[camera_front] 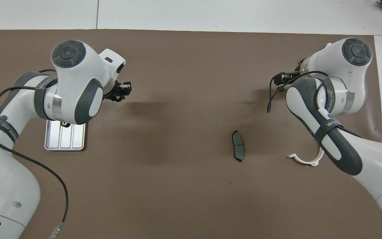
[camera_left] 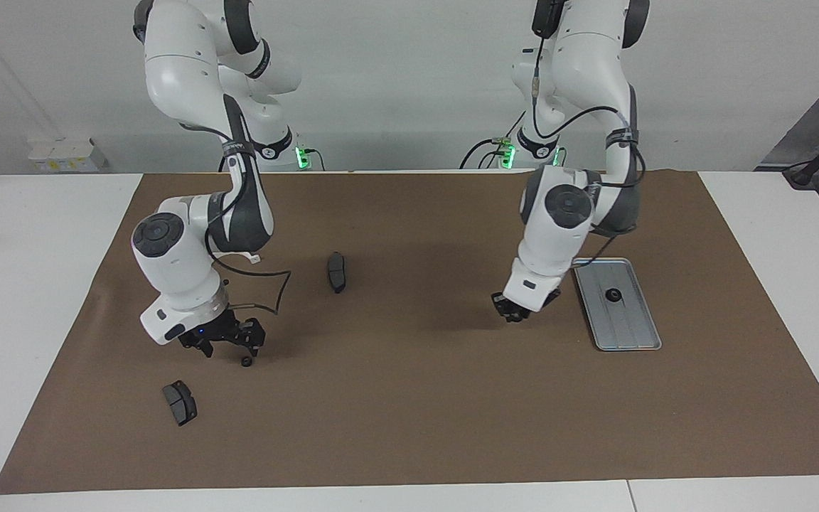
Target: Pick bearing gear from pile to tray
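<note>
**Two arms on the parts mat, one gear in the tray so far**

Starting at the right arm's end of the table, the right gripper (camera_left: 230, 350) is down low over the brown mat (camera_left: 409, 427). Its fingers are spread apart with nothing between them. A loose bearing gear (camera_left: 246, 362), a tiny black round thing, sits on the mat just beside one fingertip, and we can't tell if they touch.

A dark grey brake pad (camera_left: 180, 402) lies near that gear, farther from the robots. The white half-ring (camera_front: 305, 160) sits closer to the robots and is partly covered by the right arm from above.

Around the middle of the mat we've got a second brake pad (camera_left: 337, 272) on its own, well apart from everything else.

The left gripper (camera_left: 512, 315) hangs over the mat just beside the tray (camera_left: 630, 334). Its fingers are pulled nearly together, and we can't make out whether anything is pinched in there.

The silver tray lies flat toward the left arm's end, with a second bearing gear (camera_left: 613, 295) resting inside it.
</note>
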Available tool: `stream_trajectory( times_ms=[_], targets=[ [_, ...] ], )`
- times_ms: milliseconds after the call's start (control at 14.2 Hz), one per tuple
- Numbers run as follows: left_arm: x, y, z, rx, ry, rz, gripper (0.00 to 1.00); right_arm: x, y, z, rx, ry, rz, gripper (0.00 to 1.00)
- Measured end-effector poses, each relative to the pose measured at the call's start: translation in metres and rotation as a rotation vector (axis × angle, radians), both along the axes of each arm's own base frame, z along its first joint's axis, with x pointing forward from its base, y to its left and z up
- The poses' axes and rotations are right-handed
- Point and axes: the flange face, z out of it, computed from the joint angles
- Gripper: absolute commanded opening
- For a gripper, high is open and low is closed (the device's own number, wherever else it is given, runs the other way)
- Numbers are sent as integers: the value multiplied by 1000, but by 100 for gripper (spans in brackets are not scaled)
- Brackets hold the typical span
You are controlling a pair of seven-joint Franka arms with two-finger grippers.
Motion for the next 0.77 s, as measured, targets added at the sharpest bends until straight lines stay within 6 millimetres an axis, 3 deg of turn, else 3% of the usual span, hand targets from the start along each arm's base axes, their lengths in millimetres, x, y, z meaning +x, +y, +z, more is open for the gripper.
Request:
stream_trajectory(
  times_ms=[211, 352, 423, 704, 775],
  targets=[
    [-3, 89, 0, -6, 56, -88, 0, 1, 2, -12, 1, 14, 2, 69],
    [-19, 120, -10, -14, 93, -127, 0, 1, 2, -14, 2, 18, 3, 64],
    [-27, 126, -15, -17, 110, -137, 0, 1, 3, -16, 2, 21, 3, 64],
    [-59, 121, -37, -23, 169, -155, 17, -1, 4, -24, 3, 34, 5, 62],
    [-66, 121, -42, -23, 178, -156, 30, -2, 4, -25, 3, 35, 5, 52]
  ],
)
